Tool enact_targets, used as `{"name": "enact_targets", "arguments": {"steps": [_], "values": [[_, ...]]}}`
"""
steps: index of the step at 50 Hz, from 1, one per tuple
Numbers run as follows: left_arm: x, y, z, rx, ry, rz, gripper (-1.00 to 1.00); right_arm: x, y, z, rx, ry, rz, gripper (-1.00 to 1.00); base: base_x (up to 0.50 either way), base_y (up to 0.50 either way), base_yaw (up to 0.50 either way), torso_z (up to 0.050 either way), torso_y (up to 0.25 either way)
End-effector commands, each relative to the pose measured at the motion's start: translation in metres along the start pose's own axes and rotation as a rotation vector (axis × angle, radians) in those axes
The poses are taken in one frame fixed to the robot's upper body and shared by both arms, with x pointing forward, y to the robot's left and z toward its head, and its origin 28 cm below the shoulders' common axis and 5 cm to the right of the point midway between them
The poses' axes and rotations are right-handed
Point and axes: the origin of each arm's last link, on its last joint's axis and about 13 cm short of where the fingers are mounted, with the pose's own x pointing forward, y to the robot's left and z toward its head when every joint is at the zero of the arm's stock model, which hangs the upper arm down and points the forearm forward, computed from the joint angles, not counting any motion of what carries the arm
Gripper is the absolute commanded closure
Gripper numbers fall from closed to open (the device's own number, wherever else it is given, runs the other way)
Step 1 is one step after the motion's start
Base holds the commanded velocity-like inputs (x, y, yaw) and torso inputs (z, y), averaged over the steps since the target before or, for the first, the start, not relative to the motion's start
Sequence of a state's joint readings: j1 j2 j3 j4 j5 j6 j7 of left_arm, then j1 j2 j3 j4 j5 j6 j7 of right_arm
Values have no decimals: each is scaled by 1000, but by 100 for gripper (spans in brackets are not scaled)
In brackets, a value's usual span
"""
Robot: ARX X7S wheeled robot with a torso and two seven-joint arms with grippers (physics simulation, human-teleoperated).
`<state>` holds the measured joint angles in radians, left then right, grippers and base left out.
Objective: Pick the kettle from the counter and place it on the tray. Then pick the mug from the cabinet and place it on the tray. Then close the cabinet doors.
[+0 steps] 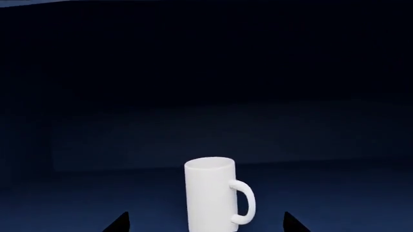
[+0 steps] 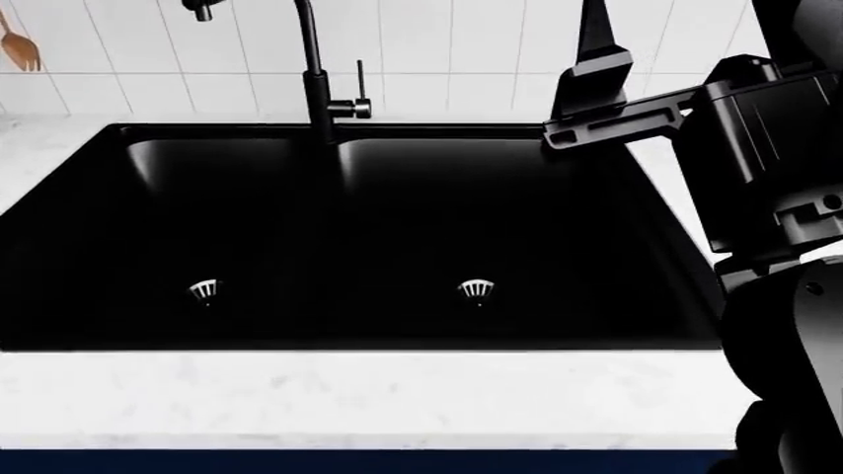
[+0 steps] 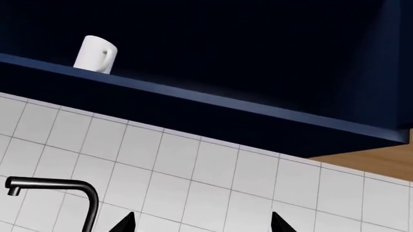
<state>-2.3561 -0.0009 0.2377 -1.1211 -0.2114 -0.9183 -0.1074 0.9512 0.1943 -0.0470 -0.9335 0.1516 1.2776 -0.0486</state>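
The white mug [image 1: 210, 193] stands upright on the dark-blue cabinet shelf [image 1: 77, 203], with its handle to one side. My left gripper [image 1: 206, 224] is open, its two black fingertips [image 1: 119, 223] wide apart on either side of the mug's base and not touching it. From the right wrist view the mug [image 3: 95, 54] shows small near the cabinet's front edge [image 3: 213, 101]. My right gripper [image 3: 202, 223] is open and empty, facing the tiled wall below the cabinet. The white marble counter [image 2: 369, 395] runs along the front. The kettle and the tray are out of view.
A black double sink [image 2: 343, 237] fills the counter's middle, with a black faucet [image 2: 314, 69] behind it. My right arm [image 2: 751, 138] is raised at the right of the sink. White wall tiles [image 3: 193, 179] lie under the cabinet. A wooden utensil [image 2: 19, 44] hangs far left.
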Motion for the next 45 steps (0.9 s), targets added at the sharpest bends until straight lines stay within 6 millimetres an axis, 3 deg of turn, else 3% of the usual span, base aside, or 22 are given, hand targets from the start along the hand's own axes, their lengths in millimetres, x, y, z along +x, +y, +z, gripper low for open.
{"name": "enact_targets", "arguments": {"steps": [1,21,45], "values": [[0,1,0,6,2,3,-100,-1,0,1,0,-1,2,-100,184,47,0,0,0],[0,0,-1,11,14,-5,-100,-1,1,1,8,7,-5,-100,181,34,0,0,1],[4,1,-9,19,50,20,-100,-1,1,-3,18,8,-2,-100,188,-91,0,0,0]]}}
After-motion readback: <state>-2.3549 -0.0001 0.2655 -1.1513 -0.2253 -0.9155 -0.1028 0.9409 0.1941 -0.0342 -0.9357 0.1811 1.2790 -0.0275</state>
